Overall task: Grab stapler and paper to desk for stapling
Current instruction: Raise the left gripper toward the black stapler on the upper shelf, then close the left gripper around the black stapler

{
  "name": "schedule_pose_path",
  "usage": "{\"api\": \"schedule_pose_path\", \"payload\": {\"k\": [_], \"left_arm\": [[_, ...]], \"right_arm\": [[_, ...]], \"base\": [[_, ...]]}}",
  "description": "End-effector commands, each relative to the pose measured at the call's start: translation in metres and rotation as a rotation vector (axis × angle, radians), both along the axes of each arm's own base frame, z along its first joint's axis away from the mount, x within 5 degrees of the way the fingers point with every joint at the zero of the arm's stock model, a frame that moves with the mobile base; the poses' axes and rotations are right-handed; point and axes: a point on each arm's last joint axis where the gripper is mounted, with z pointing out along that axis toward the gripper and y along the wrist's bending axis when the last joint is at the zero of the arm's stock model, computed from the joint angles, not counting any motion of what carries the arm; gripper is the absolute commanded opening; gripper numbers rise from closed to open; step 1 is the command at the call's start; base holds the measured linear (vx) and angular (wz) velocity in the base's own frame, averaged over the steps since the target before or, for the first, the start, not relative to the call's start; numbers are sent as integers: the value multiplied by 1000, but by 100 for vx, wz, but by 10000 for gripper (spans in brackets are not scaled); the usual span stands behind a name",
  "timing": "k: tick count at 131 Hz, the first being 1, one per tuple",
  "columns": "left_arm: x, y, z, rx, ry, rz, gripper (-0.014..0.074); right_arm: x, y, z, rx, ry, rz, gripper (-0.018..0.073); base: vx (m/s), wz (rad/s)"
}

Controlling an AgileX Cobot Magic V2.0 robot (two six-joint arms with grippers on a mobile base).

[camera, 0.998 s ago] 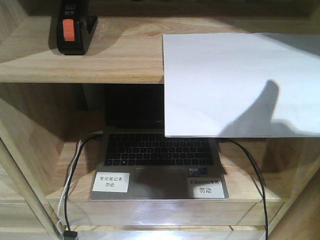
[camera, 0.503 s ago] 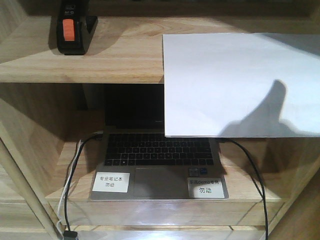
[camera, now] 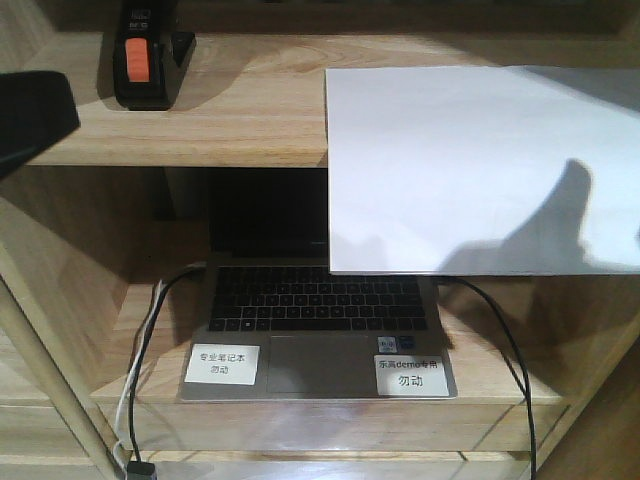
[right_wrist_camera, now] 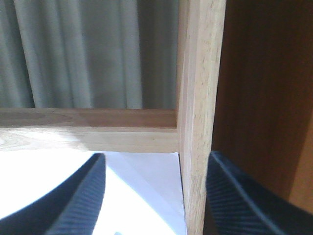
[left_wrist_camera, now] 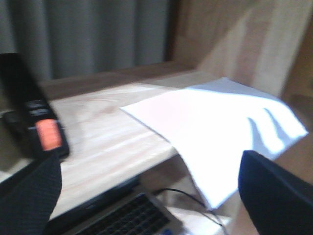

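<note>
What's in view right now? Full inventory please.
stapler: one, black with orange patch, upper shelf, left
paper: one sheet, white, upper shelf right, overhanging the front edge
shelves: light wood, two levels visible
laptop: one, silver, black keys, open on lower shelf
labels: two, white, on laptop palm rest
cables: two black, either side of laptop; one white at left
curtain: grey, behind shelves
left fingers: two, black, apart, before the upper shelf
right fingers: two, black, apart, framing a wooden upright

Laptop (camera: 320, 330) on lower wooden shelf (camera: 500, 372), two white labels (camera: 221, 362), cables (camera: 133, 400); grey curtain (right_wrist_camera: 88, 54)
</note>
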Motion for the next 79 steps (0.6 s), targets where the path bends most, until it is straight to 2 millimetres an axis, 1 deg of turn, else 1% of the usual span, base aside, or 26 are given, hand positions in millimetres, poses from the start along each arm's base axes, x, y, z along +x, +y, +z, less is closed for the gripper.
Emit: {"api": "schedule_pose_path", "payload": {"k": [1,11,29,49,60,76,79], "left_arm": [[0,-2,13,-69,-54,-14,680],[2,-4,12,-55,-66,-9,680],[17,-14,15,-29,-57,5,680],[37,-24,33,-37,-29,57,680],[51,-28,43,-22,-7,121,680],[66,-29,55,-3,23,214,680],[69,-30,54,3,35,226,680]], "right_arm": [[-1,-1,14,-2,-89,-8,398],[-1,-1,14,-2,-89,-8,396],[-1,-1,14,-2,-89,-8,396],[-1,-1,14,-2,-89,-8,396],[-1,-1,14,-2,-89,-8,396],[-1,-1,14,-2,-89,-8,396],[-1,-1,14,-2,-89,-8,396]], "base": [[0,0],[0,0],[0,0],[0,0],[0,0],[0,0],[0,0]]}}
